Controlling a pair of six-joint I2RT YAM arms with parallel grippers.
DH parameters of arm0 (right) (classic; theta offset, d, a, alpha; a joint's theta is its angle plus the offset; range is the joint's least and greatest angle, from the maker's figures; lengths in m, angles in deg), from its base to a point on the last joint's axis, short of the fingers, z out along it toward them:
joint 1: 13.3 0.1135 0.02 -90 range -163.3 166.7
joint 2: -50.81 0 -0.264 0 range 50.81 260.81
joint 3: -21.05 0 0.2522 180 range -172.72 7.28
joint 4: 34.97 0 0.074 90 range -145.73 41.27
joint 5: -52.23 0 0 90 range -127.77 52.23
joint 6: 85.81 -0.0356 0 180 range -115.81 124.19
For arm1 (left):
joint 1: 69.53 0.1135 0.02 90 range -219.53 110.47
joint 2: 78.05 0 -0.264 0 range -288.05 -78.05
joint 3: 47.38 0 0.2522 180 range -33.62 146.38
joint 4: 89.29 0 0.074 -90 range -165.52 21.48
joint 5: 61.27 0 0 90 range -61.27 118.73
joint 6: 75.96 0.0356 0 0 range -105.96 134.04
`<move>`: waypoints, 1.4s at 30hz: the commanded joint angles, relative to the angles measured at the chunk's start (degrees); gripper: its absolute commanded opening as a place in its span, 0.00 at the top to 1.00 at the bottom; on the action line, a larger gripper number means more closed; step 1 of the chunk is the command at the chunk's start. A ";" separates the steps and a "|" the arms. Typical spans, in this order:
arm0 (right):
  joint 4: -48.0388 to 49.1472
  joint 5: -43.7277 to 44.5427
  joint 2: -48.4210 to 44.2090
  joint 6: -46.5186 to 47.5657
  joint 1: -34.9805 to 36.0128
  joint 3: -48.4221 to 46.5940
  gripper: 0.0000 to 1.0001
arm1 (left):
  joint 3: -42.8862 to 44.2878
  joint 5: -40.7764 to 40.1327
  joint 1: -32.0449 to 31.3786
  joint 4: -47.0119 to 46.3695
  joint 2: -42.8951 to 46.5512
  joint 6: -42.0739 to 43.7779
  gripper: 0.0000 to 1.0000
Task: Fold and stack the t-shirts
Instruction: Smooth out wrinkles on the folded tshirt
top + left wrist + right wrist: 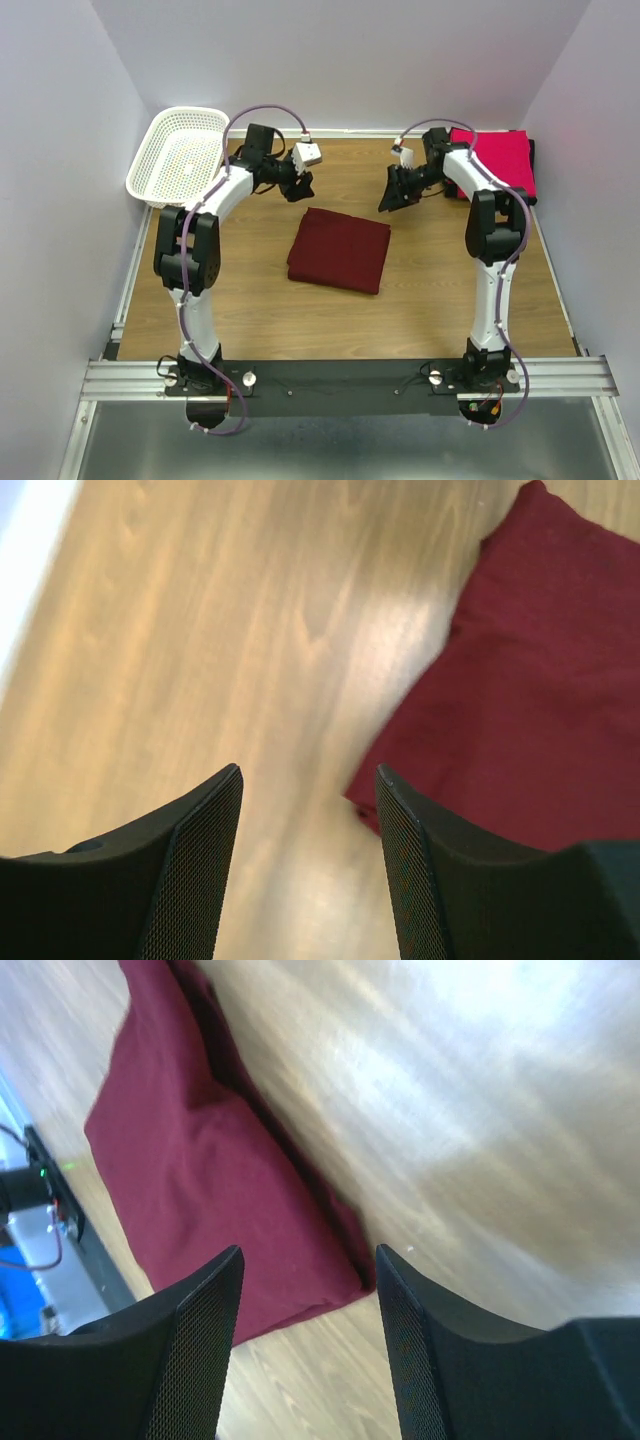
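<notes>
L gripper [309, 772], R gripper [309, 1252] apart, empty; maroon tee [340, 250] just ahead of both: pinch all layers evenly, keep fold.

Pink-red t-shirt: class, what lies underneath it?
Black cloth peeks out under the pink-red t-shirt at its edge by the right wall; the rest is covered.

The work surface is a wood-grain table [250, 310]. Plain pale walls enclose it: back wall [340, 60], left wall [50, 150], right wall [600, 150]. An aluminium rail [130, 375] spans the near edge. A bright reflection [480, 1070] lies on the wood.
</notes>
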State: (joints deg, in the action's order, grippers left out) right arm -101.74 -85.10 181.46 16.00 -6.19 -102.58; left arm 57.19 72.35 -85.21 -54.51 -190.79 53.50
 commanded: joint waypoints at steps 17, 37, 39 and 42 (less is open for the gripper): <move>1.51 -3.29 0.13 2.78 1.50 9.75 0.48 | 3.24 9.47 2.59 -0.27 -14.16 -18.02 0.37; 0.90 -0.13 -4.61 2.07 1.41 10.37 0.82 | 2.27 12.81 5.31 -1.94 -14.87 -21.44 1.00; 0.37 0.31 -5.31 2.25 1.50 10.02 0.91 | 1.92 12.37 5.75 -2.47 -14.34 -21.45 1.00; -1.21 0.66 -7.95 2.42 1.50 9.93 0.99 | 1.48 11.14 6.01 -3.17 -13.73 -21.53 1.00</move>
State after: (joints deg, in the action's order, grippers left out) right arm -100.98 -86.24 178.00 17.73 -4.68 -91.98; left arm 59.35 83.54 -80.03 -55.69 -206.01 32.43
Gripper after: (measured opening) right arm 0.070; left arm 0.014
